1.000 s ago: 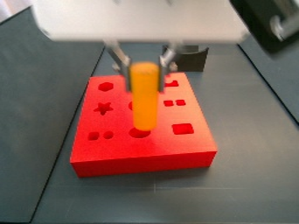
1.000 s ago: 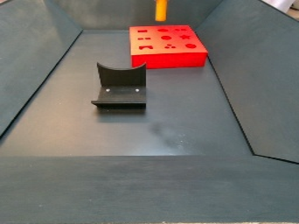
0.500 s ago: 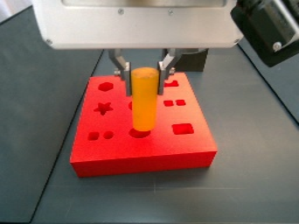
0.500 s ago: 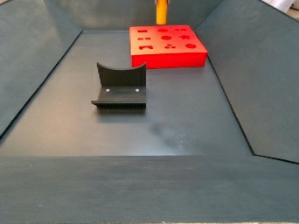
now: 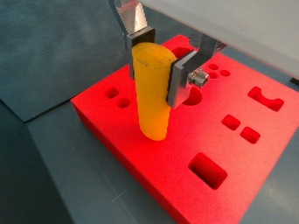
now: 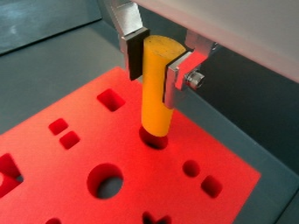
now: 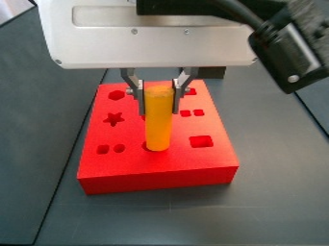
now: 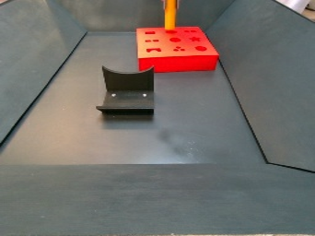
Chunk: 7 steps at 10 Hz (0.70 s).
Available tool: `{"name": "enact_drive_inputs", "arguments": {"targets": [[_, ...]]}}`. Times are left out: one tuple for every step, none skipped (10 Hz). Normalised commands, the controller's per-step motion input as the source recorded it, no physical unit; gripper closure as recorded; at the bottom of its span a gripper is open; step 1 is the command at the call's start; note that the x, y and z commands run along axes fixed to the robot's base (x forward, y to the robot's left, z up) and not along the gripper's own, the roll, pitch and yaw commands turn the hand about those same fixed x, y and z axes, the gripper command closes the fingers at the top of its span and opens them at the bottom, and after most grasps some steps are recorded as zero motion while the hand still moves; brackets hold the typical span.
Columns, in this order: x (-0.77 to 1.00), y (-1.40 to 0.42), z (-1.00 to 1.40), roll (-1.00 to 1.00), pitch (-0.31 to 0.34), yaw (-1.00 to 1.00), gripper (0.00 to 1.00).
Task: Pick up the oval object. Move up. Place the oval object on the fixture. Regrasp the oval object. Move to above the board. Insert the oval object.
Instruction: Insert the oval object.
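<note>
Where a wrist view looks down along the arm, the pincer (image 5: 163, 54) stands over the board (image 5: 140, 157), its flat silver fingers (image 5: 186, 74) with dark pads pressed against the two sides of the oval object (image 5: 152, 92). The yellow-orange peg hangs upright, clamped near its upper end, and its rounded lower end hangs just above the red top face, at a recess whose dark edge shows just beside it; other cut-outs lie on either side.

In a wrist view from the opposite angle, the pincer (image 6: 158, 57) again pinches the oval object (image 6: 158, 92), and here the peg's lower end hangs just above an opening in the board (image 6: 70, 166), a dark rim showing around its foot. A round hole and several small square recesses lie nearby in the red face.

In a side view, the pincer (image 7: 156, 86) reaches down from the broad white wrist housing, and the oval object (image 7: 158, 115) is held upright with its foot just above the board (image 7: 154, 173).

In a side view from farther off, the board (image 8: 185, 57) rests at the far end of the dark tabletop (image 8: 160, 129). The oval object (image 8: 170, 13) hangs over its far part, while the fixture (image 8: 124, 90) stands well apart, nearer the camera. Only the pincer's fingertips show, at the top edge of this picture.
</note>
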Motion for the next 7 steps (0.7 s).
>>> {"name": "enact_drive_inputs", "arguments": {"targets": [[-0.03, 0.12, -0.01, 0.04, 0.011, -0.04, 1.00], [0.00, 0.04, -0.01, 0.03, 0.004, 0.00, 1.00], [0.00, 0.01, -0.01, 0.03, 0.000, 0.00, 1.00], [0.00, 0.00, -0.03, 0.03, 0.000, 0.00, 1.00], [0.00, 0.00, -0.07, 0.02, 0.000, 0.00, 1.00], [0.00, 0.03, -0.10, 0.04, 0.000, 0.00, 1.00], [0.00, 0.01, -0.09, 0.01, 0.000, 0.00, 1.00]]}}
